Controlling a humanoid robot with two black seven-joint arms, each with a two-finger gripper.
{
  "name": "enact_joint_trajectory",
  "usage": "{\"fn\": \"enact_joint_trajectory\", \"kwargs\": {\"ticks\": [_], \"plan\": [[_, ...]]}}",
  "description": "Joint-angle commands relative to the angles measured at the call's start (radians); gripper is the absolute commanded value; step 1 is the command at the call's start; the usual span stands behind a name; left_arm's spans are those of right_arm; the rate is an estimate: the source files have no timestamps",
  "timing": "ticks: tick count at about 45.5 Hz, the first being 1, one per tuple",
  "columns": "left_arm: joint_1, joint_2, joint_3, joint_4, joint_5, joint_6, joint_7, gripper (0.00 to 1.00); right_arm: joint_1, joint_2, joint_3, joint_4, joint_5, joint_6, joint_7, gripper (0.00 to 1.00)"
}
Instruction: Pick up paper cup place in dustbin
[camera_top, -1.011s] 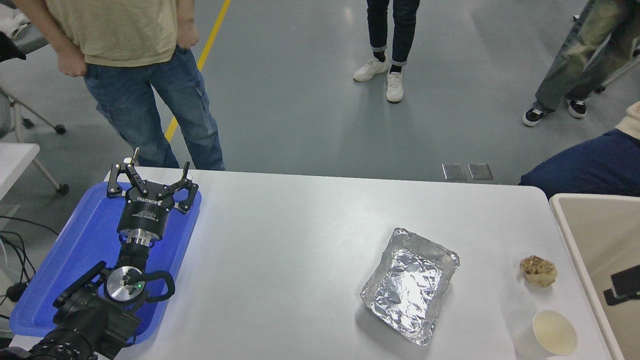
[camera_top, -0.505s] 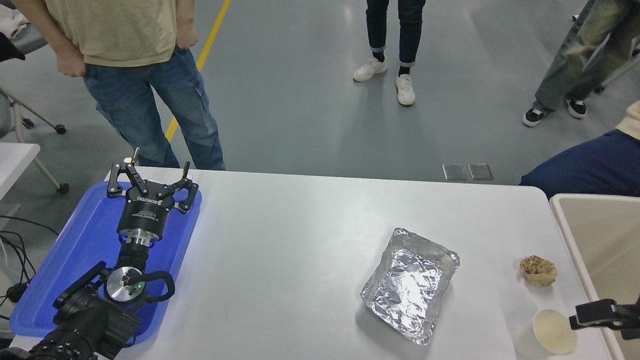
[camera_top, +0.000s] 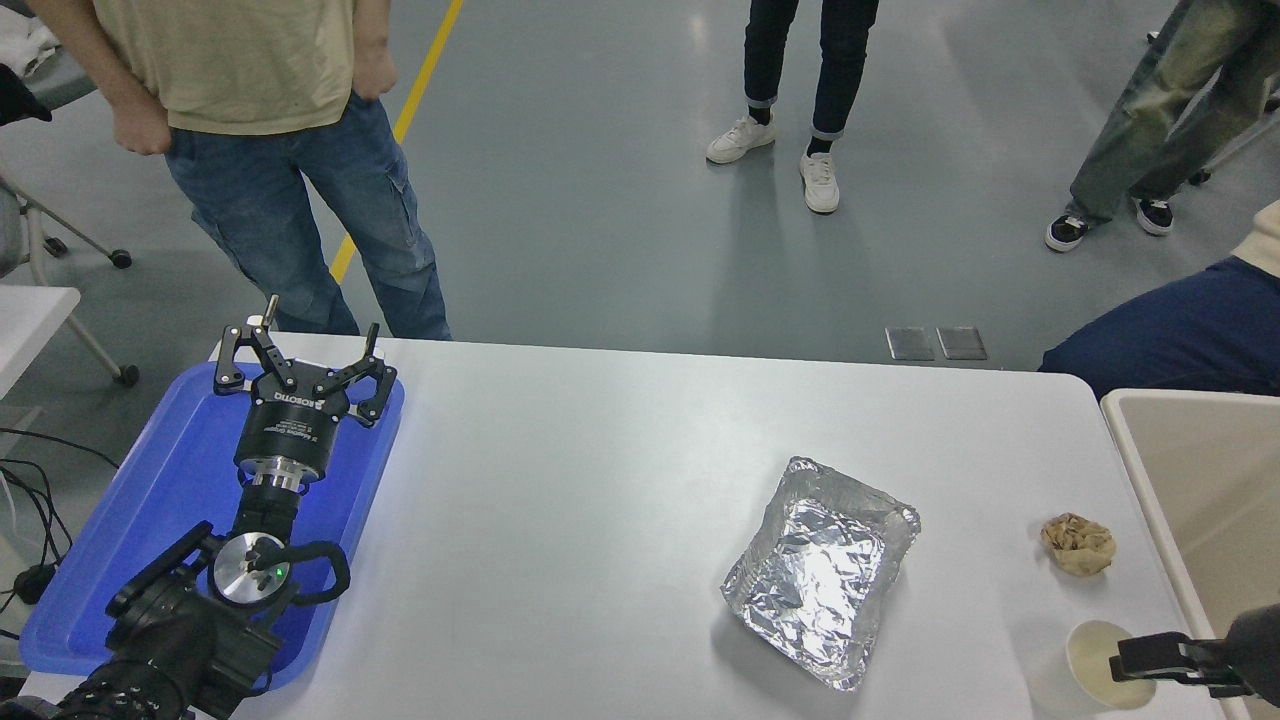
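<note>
Head view: paper cup (camera_top: 1098, 660) stands upright at the table's (camera_top: 600, 520) near right corner, beside the dustbin (camera_top: 1190, 490). Right gripper (camera_top: 1150, 660) reaches over its rim, spread impossible to tell. Left gripper (camera_top: 300, 362) rests spread above the blue tray (camera_top: 130, 530). Approach underway; next comes a gentle squeeze.

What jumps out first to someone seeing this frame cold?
Probably the crinkled foil tray, bright at the table's centre-right. Next, the open left gripper parked above the blue tray at the left. At the lower right, the right gripper reaches over the paper cup, beside the dustbin.
</note>
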Motion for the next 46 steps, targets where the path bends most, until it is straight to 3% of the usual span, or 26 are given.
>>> {"fn": "enact_joint_trajectory", "kwargs": {"ticks": [1, 5, 6, 7, 8, 34, 46], "plan": [[0.0, 0.0, 0.0, -0.001, 0.0, 0.0, 0.0, 1.0, -0.057, 0.033, 0.035, -0.031, -0.002, -0.022, 0.0, 0.47], [0.0, 0.0, 0.0, -0.001, 0.0, 0.0, 0.0, 1.0, -0.057, 0.031, 0.035, -0.031, -0.002, -0.019, -0.001, 0.24], [0.0, 0.0, 0.0, -0.001, 0.0, 0.0, 0.0, 1.0, -0.058, 0.031, 0.035, -0.029, -0.002, -0.019, 0.0, 0.16], [0.0, 0.0, 0.0, -0.001, 0.0, 0.0, 0.0, 1.0, -0.058, 0.031, 0.035, -0.028, -0.002, -0.019, 0.0, 0.02], [0.0, 0.0, 0.0, -0.001, 0.0, 0.0, 0.0, 1.0, -0.058, 0.031, 0.035, -0.028, -0.002, -0.019, 0.0, 0.0], [0.0, 0.0, 0.0, -0.001, 0.0, 0.0, 0.0, 1.0, -0.053, -0.004, 0.035, 0.018, -0.006, -0.018, 0.0, 0.0], [0.0, 0.0, 0.0, -0.001, 0.0, -0.002, 0.002, 1.0, 0.046, -0.208, 0.031, 0.191, -0.01, 0.042, -0.003, 0.0]]}}
